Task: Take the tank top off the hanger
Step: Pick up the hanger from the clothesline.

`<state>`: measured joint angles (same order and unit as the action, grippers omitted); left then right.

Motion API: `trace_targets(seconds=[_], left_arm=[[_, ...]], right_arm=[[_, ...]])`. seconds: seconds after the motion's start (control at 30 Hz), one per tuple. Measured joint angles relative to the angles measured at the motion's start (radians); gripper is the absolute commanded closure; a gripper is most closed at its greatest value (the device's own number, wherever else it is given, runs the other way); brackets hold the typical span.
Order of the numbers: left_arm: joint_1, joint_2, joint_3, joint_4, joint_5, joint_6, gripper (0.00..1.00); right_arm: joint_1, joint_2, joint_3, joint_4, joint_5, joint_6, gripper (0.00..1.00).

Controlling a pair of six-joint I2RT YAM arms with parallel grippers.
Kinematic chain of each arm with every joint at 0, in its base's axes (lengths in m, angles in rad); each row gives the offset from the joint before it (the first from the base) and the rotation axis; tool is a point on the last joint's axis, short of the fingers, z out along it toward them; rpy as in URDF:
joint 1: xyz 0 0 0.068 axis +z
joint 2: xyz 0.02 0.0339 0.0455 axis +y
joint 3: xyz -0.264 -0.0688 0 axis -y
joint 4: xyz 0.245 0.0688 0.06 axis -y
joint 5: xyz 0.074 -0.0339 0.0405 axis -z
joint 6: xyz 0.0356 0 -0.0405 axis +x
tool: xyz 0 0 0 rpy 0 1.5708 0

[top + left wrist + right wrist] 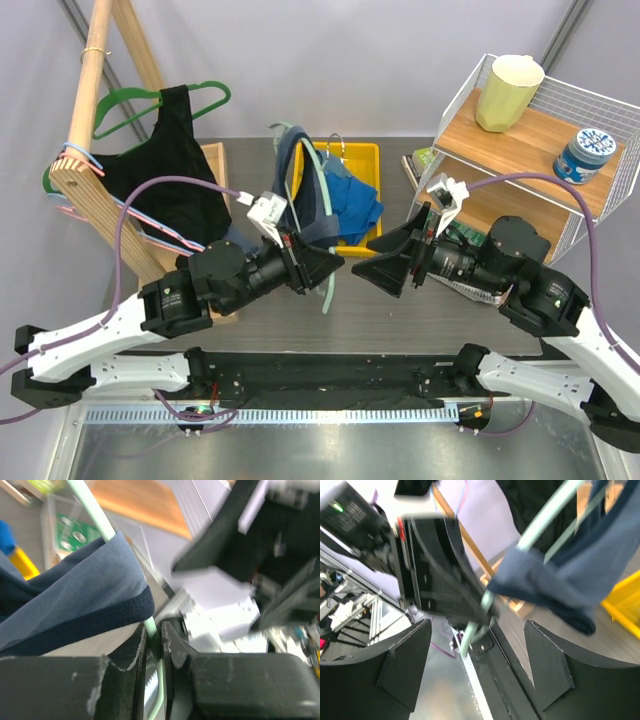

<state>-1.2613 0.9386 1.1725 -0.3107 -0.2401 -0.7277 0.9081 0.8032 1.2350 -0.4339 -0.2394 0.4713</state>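
A blue-grey tank top [300,190] with dark trim hangs on a pale green hanger [328,225] held above the table's middle. My left gripper [330,268] is shut on the hanger near one end; in the left wrist view the green bar [152,630] runs between the closed fingers, with the tank top [70,605] draped just above. My right gripper [385,268] is open and empty, facing the left one a short way to the right. In the right wrist view the tank top [570,575] and the hanger [485,610] hang ahead of its open fingers.
A yellow bin [355,185] with blue cloth sits behind the hanger. A wooden rack [90,100] at the left holds a black tank top [170,170] on a dark green hanger. A wire shelf [530,130] at the right carries a yellow cup [508,92] and a blue tin [585,155].
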Motion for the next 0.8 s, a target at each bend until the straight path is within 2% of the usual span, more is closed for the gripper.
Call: trace_targets(seconds=[0.1, 0.3, 0.67, 0.8], left_arm=[[0.0, 0.015, 0.002, 0.035, -0.114, -0.014, 1.0], [-0.003, 0.083, 0.002, 0.105, -0.311, -0.053, 1.0], [-0.053, 0.167, 0.018, 0.174, -0.539, -0.08, 1.0], [-0.08, 0.201, 0.055, 0.2, -0.595, -0.082, 1.0]], right_arm=[[0.0, -0.01, -0.039, -0.011, 0.0, -0.014, 0.14], [0.001, -0.011, -0.129, -0.023, 0.002, -0.036, 0.16], [0.003, 0.061, -0.18, 0.07, 0.088, -0.076, 0.34], [0.008, 0.082, -0.196, 0.124, 0.117, -0.082, 0.5]])
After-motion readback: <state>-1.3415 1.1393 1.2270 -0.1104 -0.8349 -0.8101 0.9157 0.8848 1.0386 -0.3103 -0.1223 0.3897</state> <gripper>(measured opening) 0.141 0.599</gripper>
